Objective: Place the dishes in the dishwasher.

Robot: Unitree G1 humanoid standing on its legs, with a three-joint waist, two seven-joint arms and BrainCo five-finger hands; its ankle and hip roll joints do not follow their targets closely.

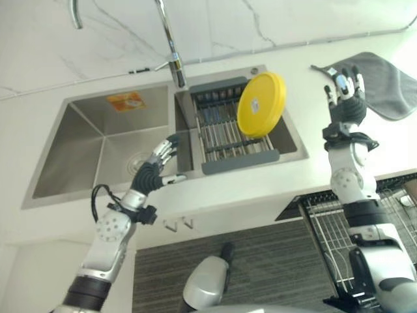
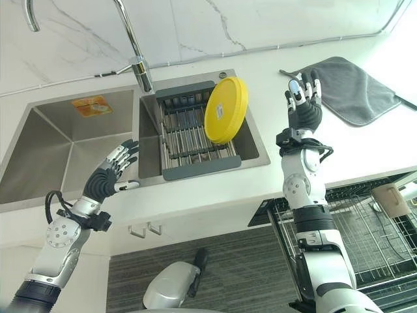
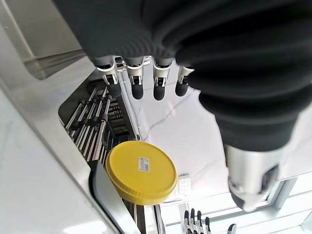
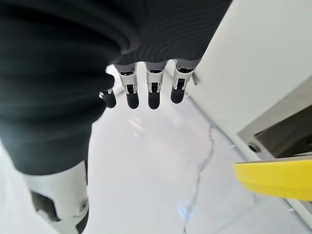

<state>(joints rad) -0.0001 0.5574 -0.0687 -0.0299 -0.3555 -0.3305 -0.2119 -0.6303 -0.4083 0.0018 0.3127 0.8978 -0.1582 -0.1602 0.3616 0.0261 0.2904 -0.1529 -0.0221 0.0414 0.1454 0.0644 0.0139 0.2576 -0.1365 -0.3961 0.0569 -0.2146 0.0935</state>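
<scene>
A round yellow plate (image 1: pixel 261 104) stands on edge in the grey drying rack (image 1: pixel 225 134) set in the right sink basin, leaning against the rack's right side. The same plate (image 3: pixel 141 171) shows past my left hand's fingers in the left wrist view. My left hand (image 1: pixel 156 168) hovers over the divider at the sink's front, fingers straight and holding nothing. My right hand (image 1: pixel 345 94) is raised over the white counter to the right of the sink, fingers straight up and holding nothing. The plate's yellow rim (image 4: pixel 275 178) shows in the right wrist view.
A chrome tap (image 1: pixel 171 45) rises behind the sink (image 1: pixel 85 147). A grey cloth (image 1: pixel 384 81) lies on the counter at the far right. Below the counter's front edge, the pulled-out dishwasher rack (image 2: pixel 365 235) of wire sits at lower right, holding a cup (image 2: pixel 391 199).
</scene>
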